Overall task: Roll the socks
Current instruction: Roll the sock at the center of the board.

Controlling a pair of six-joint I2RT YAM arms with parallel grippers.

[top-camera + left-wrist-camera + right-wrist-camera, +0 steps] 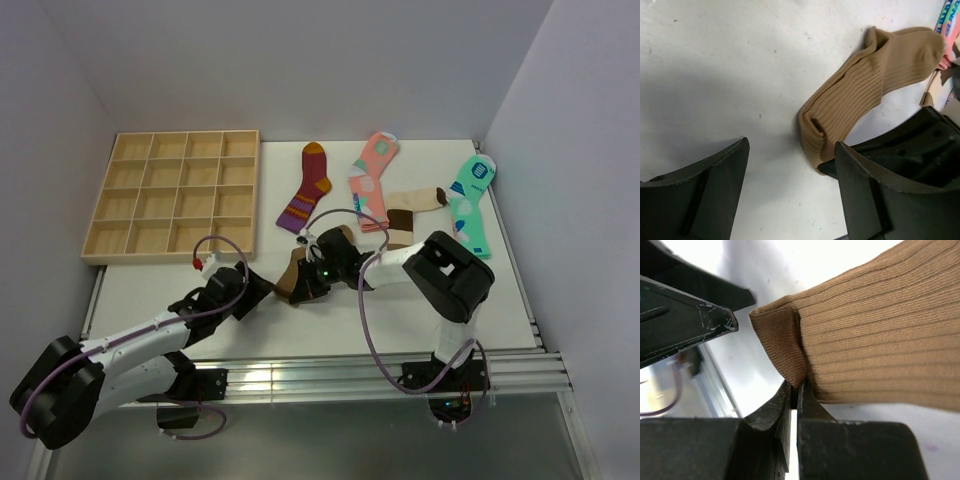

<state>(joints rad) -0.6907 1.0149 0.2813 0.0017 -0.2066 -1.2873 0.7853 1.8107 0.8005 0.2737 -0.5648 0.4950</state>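
The plain brown sock [291,270] lies on the table in front of the arms, bent, with its cuff end nearest me. My right gripper [798,388] is shut on a fold of that darker cuff [781,337], and the ribbed leg [885,330] stretches away to the right. In the left wrist view the same brown sock [865,80] curves off toward the upper right. My left gripper [792,146] stands open just left of the cuff, with bare table and the edge of the cuff between its fingers. The beige sock with dark brown bands [412,208] lies flat further back.
A wooden compartment tray [175,195] sits at the back left. A maroon striped sock [306,188], a pink patterned sock [372,178] and a mint-green sock [472,203] lie along the back right. The table's near edge rail [330,375] runs by the arm bases.
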